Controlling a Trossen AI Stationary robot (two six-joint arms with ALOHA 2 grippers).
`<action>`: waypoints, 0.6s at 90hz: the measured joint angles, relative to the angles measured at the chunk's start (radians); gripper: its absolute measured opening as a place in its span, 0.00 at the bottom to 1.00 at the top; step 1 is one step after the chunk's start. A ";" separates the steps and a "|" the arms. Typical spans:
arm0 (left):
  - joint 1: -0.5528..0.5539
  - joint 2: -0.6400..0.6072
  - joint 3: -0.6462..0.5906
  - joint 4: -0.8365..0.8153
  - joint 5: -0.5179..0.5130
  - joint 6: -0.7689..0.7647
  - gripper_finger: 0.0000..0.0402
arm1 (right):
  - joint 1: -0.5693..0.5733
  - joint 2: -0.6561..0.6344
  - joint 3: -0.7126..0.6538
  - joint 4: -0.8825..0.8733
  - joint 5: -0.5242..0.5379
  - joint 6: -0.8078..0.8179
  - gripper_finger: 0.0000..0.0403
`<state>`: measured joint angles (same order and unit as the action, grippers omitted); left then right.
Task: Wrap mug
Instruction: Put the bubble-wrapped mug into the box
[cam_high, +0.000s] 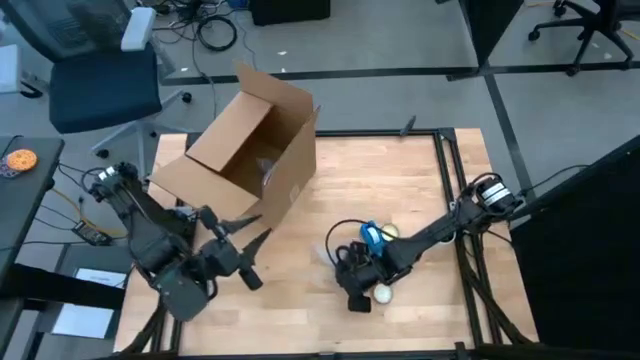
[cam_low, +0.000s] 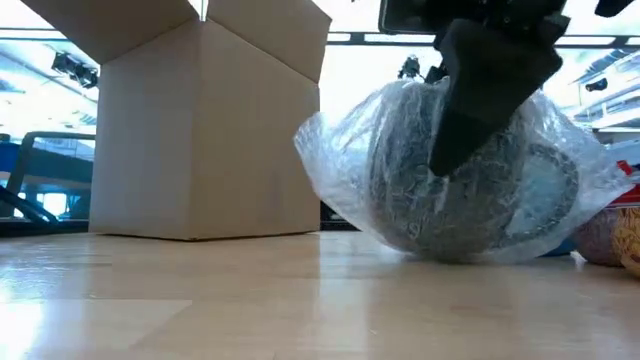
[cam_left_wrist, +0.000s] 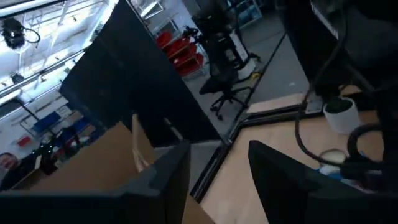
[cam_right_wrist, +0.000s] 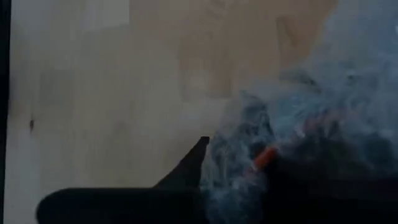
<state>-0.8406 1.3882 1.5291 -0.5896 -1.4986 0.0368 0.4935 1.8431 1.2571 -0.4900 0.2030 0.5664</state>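
Observation:
The mug (cam_low: 410, 190) is dark and sits bundled in clear bubble wrap (cam_low: 340, 160), resting on the wooden table (cam_low: 200, 300) on its lower side. In the high view the bundle (cam_high: 338, 256) lies right of the table's middle. My right gripper (cam_high: 355, 268) comes down on top of the bundle and is shut on the wrap. My left gripper (cam_high: 243, 238) hovers open near the table's left side, beside the cardboard box (cam_high: 250, 150), holding nothing. My right gripper has the bubble wrap on the upper side of the bundle (cam_low: 440, 180); one dark finger (cam_low: 480, 100) slants down onto it from above. The wrap itself hides the other finger in the right wrist view (cam_right_wrist: 249, 162). The bundle stays on the table.
An open cardboard box (cam_low: 200, 130) stands upright at the table's far left. A blue object (cam_high: 371, 235), a pale yellowish ball (cam_high: 389, 232) and a white ball (cam_high: 382, 293) lie close around the bundle. A black metal frame (cam_high: 445, 160) borders the table's right side.

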 joint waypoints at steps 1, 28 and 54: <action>0.000 -0.002 0.009 -0.004 0.000 0.004 0.37 | 0.003 0.000 0.000 0.003 0.003 0.003 0.03; 0.136 -0.045 0.083 -0.219 0.143 -0.125 0.37 | 0.037 0.004 -0.003 0.047 0.062 0.038 0.02; 0.254 0.018 0.082 -0.382 0.130 -0.333 0.54 | 0.044 0.005 -0.003 0.048 0.067 0.045 0.02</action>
<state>-0.5864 1.4067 1.6112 -0.9715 -1.3685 -0.2965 0.5373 1.8477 1.2537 -0.4423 0.2703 0.6119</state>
